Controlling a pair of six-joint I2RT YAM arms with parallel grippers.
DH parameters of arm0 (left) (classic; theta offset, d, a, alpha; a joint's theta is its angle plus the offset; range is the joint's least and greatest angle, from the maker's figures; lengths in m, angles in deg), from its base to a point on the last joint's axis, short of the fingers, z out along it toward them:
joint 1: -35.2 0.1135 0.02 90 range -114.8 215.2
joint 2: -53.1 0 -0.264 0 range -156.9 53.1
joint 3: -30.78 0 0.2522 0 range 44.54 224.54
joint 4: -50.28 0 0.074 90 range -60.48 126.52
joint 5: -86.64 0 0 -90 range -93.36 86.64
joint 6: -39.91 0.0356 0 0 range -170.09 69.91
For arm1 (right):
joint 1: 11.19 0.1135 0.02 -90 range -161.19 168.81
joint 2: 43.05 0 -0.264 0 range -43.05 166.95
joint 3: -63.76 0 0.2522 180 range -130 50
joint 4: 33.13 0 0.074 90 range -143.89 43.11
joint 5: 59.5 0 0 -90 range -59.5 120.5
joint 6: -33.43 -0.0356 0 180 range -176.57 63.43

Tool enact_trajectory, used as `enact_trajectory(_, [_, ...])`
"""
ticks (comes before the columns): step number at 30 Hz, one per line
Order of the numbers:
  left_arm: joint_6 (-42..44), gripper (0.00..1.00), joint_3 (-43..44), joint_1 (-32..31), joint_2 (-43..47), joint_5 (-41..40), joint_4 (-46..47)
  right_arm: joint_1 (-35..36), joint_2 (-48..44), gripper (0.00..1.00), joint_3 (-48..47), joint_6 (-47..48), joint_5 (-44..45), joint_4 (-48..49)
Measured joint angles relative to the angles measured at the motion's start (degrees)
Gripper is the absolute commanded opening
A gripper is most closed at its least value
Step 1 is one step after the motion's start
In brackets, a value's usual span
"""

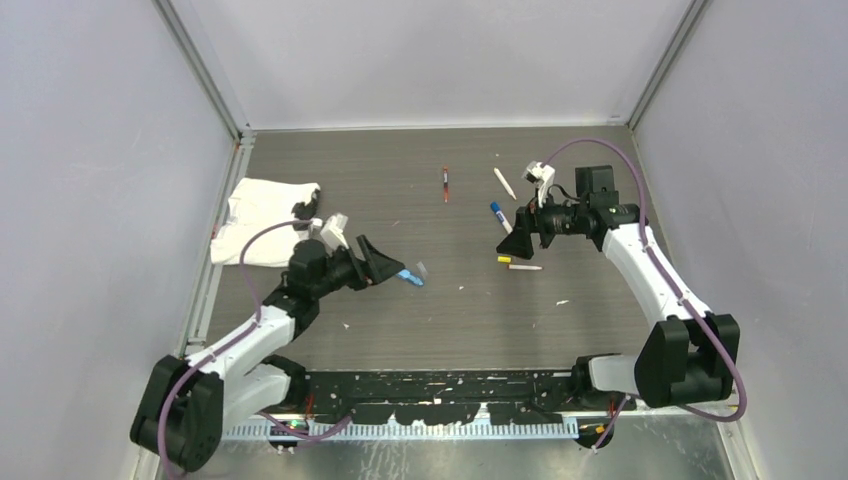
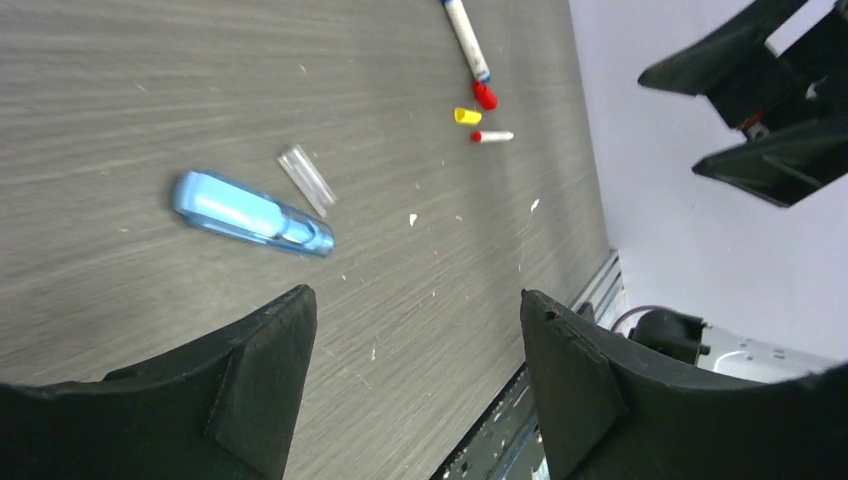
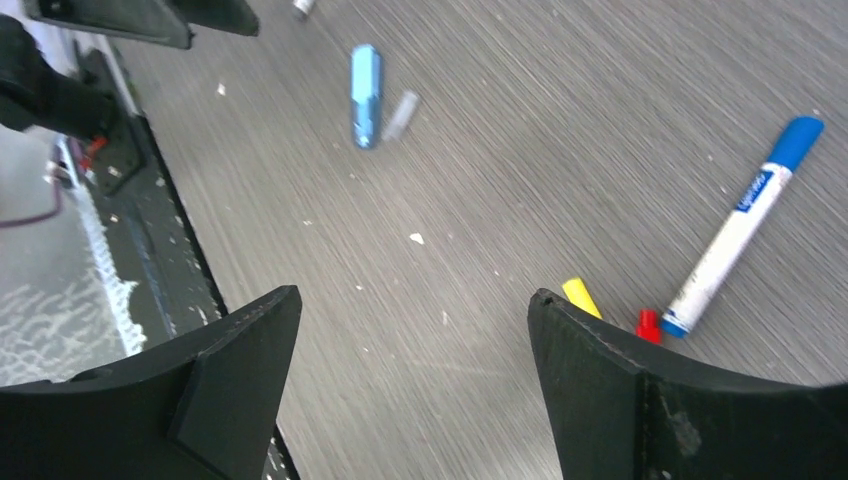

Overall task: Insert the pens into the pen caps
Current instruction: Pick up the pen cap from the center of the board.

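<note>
— Pens, location?
— On table [image 1: 460, 320], lying flat: blue-ended pen [image 3: 735, 230], with yellow cap [image 3: 580, 295] and red cap [image 3: 648, 323] just beside one end; red pen [image 1: 446, 184] farther back, well apart.
— Handling?
— Likely light, stiff, smooth, apt to roll; take mid-barrel, across its length.
— Grippers?
— Jaws spread, nothing held: left gripper [image 2: 415, 330], right gripper [image 3: 415, 310].
— Obstructions?
— By left gripper: light-blue oblong piece [image 2: 250, 213], clear tube [image 2: 307, 178] beside it; white cloth [image 1: 260, 215] far left. None seems to block the pen.

Both arms reach inward, left gripper [image 1: 384, 266] and right gripper [image 1: 514, 245] gaping (neither holds anything).
</note>
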Motion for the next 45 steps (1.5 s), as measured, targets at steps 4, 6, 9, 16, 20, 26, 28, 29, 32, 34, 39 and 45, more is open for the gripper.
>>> enact_trajectory(4, [1.49,0.65,2.64,-7.10,-3.13,-4.74,-2.75,0.00,3.10,0.83,-1.70,4.37,3.80,-3.82])
enact_trajectory(6, [2.40,0.63,4.83,-9.44,-4.96,-7.69,-4.20,0.00,4.79,0.81,-2.25,5.44,5.97,-4.83])
enact_trajectory(9, [3.41,0.57,8.15,-11.34,-8.46,-12.26,-6.34,0.00,6.25,0.78,-2.54,5.86,9.09,-5.64])
enact_trajectory(16, [2.58,0.40,17.14,-16.59,-18.73,-24.57,-14.36,0.00,9.09,0.76,-3.56,3.37,16.39,-5.66])
enact_trajectory(20, [0.33,0.40,26.51,-20.28,-26.32,-32.09,-22.08,0.00,9.92,0.76,-4.11,2.58,18.43,-5.68])
enact_trajectory(26, [-2.67,0.41,36.52,-25.64,-33.77,-42.91,-32.68,0.00,9.94,0.77,-4.35,1.81,20.02,-5.68])
enact_trajectory(28, [-3.39,0.41,39.10,-26.67,-35.80,-45.77,-36.15,0.00,9.94,0.77,-4.35,1.75,20.35,-5.68])
enact_trajectory(29, [-3.80,0.41,40.22,-27.04,-36.70,-46.71,-37.55,0.00,9.94,0.77,-4.35,1.66,20.46,-5.66])
enact_trajectory(32, [-4.48,0.40,42.77,-27.47,-38.91,-48.43,-40.65,0.00,9.94,0.77,-4.35,1.60,20.55,-5.68])
enact_trajectory(34, [-4.96,0.39,43.65,-27.71,-39.91,-49.18,-41.88,0.00,9.94,0.77,-4.35,1.60,20.55,-5.68])
enact_trajectory(39, [-7.30,0.38,45.55,-28.61,-42.32,-50.93,-44.94,0.00,9.94,0.77,-4.35,1.60,20.50,-5.68])
enact_trajectory(45, [-9.20,0.38,50.14,-29.83,-46.58,-52.24,-48.74,0.00,9.94,0.78,-4.35,1.60,20.31,-5.70])
